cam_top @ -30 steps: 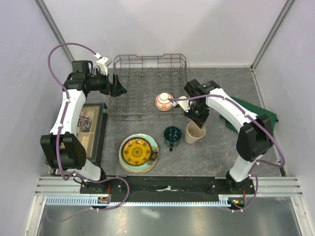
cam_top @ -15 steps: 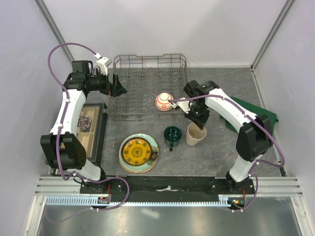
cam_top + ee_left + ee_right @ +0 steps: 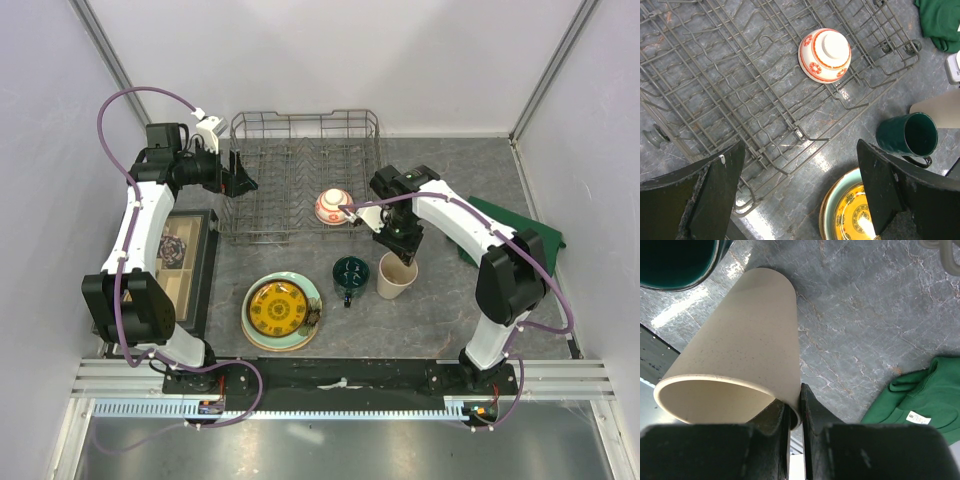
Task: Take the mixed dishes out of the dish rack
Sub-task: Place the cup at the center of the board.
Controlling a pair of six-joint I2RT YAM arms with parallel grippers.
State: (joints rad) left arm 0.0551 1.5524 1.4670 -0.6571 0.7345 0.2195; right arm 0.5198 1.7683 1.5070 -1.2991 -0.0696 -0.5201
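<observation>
The grey wire dish rack stands at the back and holds the red-and-white bowl, upside down near its right front corner. My left gripper hangs open over the rack's left side, holding nothing. My right gripper is shut on the rim of the tall beige cup, one finger inside and one outside. The dark green mug stands just left of the cup. The small yellow plate lies stacked on the pale-green plate.
A green cloth lies at the right of the table. A flat dark-framed tray sits along the left edge beside the left arm. White walls close in the back and both sides.
My right gripper has shifted slightly with the beige cup still in its grip. The left arm has not moved.
</observation>
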